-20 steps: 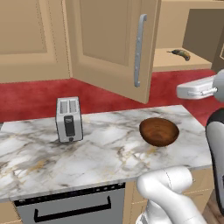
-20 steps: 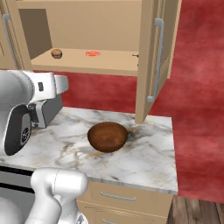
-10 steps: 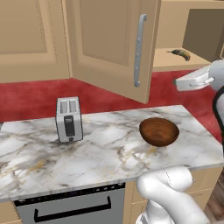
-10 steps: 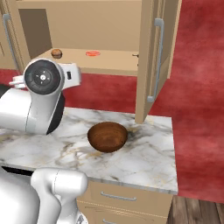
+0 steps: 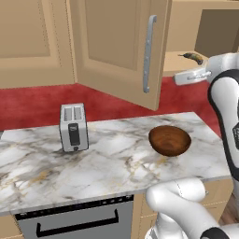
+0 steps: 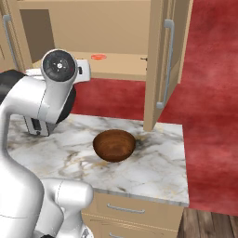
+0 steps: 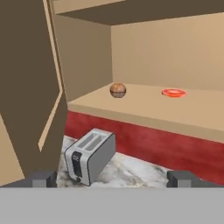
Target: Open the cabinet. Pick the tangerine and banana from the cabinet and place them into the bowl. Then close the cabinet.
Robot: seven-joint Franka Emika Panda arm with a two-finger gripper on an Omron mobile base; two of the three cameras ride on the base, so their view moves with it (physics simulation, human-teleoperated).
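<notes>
The cabinet (image 5: 122, 46) was seen open, the tangerine (image 7: 173, 92) lying on its shelf; the gripper (image 7: 113, 178) was held wide open, empty, before the shelf's front edge.

Backsplash wall (image 5: 42, 100): deep red, mottled, runs behind the table and continues right of it as a full red wall (image 6: 211, 93). Table (image 5: 107, 163): white marble top with grey and tan veining, light tan drawer fronts (image 6: 135, 211) below with silver pulls. Oven (image 5: 74, 219) sits under the table's left part, grey front, black bar handle. Toaster (image 5: 73, 127), silver, stands upright on the table's left side. Tan panelled doors (image 5: 32, 42) hang above the toaster. Wood plank floor (image 6: 209, 225) shows past the table's right end. Light flat and even, soft shadows.
</notes>
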